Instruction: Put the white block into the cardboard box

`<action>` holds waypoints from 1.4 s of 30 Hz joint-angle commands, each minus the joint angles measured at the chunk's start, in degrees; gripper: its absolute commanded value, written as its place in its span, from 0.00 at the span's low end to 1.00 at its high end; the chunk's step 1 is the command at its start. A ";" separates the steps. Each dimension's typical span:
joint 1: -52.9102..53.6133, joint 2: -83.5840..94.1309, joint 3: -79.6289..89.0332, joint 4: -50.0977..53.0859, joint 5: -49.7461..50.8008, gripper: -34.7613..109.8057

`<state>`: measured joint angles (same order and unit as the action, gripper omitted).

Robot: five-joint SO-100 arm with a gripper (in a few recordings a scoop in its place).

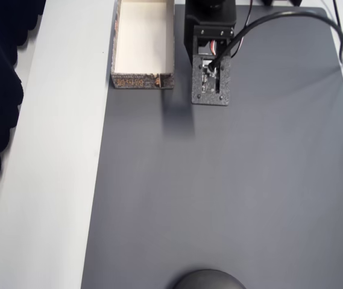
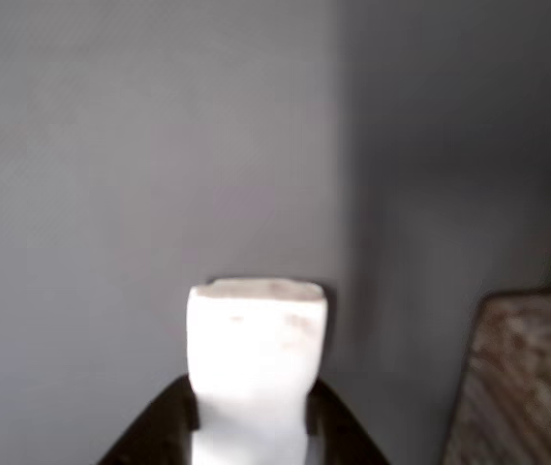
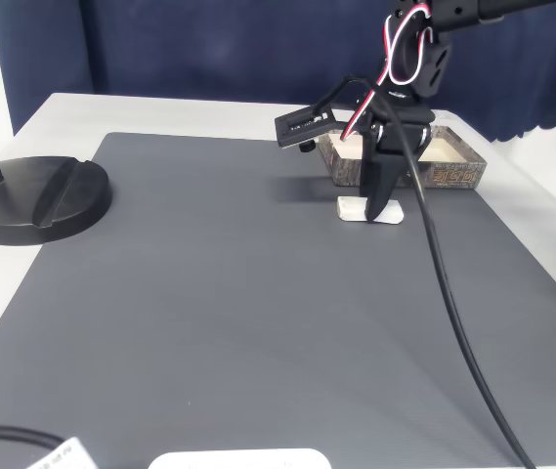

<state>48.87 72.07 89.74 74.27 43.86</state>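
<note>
The white block [image 3: 370, 211] lies flat on the grey mat [image 3: 238, 293], just in front of the cardboard box [image 3: 453, 174] as the fixed view has it. The gripper [image 3: 377, 207] is down over the block, its dark fingers straddling it near the middle. In the wrist view the block [image 2: 256, 363] sits between the two black fingertips [image 2: 164, 426], with a corner of the box [image 2: 522, 378] close by at the right. The jaws look drawn in narrow against the block's sides, though I cannot tell whether they truly pinch it; it rests on the mat and has not been lifted.

To my eye this is the grasping step. Next it needs a firm squeeze, a lift high enough to clear the box's near wall, then a short carry over the box's pale inside [image 1: 144, 36] before letting go.
</note>
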 commanded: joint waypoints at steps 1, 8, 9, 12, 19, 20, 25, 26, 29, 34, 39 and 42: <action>1.14 6.77 -6.50 4.48 0.62 0.23; 4.66 8.00 -15.56 12.83 1.85 0.23; 5.19 8.00 -16.70 13.54 2.20 0.23; 6.94 7.65 -20.13 15.12 2.72 0.23; 13.01 3.60 -30.06 18.37 4.75 0.23; 14.06 2.72 -31.03 18.46 5.10 0.23; 18.72 -2.64 -35.68 19.16 7.29 0.23; 19.42 -3.87 -36.74 19.16 7.29 0.23; 21.27 -7.73 -40.43 19.16 7.65 0.23; 23.38 -12.92 -45.26 19.16 9.23 0.23; 24.08 -15.82 -47.11 19.16 9.93 0.23; 23.82 -16.52 -47.81 19.07 14.59 0.23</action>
<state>72.51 54.84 46.67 92.99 54.23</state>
